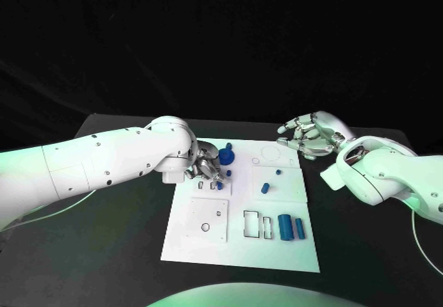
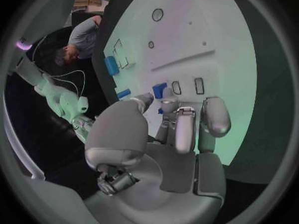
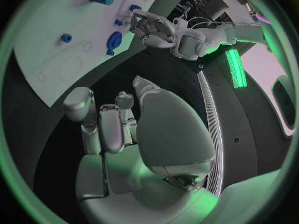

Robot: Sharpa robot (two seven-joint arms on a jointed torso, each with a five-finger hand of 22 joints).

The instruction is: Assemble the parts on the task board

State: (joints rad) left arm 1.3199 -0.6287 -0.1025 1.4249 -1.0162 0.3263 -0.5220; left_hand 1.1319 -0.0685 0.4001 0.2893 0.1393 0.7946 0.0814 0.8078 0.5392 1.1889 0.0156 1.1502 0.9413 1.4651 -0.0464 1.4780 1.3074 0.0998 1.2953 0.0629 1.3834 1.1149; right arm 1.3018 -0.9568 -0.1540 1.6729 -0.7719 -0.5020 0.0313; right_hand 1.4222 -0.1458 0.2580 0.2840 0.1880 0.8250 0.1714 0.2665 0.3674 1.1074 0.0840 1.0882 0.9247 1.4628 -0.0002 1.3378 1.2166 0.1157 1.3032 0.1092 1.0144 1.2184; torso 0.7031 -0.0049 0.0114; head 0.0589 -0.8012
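Writing: we can read none on the task board [image 1: 277,252] or its parts.
Task board: a white plate in the middle of the black counter [image 1: 111,256], marked with outlined rectangles and circles.
Parts: small blue pieces — two cylinders [image 1: 292,227] lying side by side near the right edge, one small piece [image 1: 265,188] at the centre, a round one [image 1: 225,155] at the far left.
Left robot hand [image 1: 205,167]: over the board's far left, fingers curled down beside small blue parts; whether it holds one we cannot tell.
Right robot hand [image 1: 306,137]: off the board's far right corner — fingers loosely curled, holding nothing.
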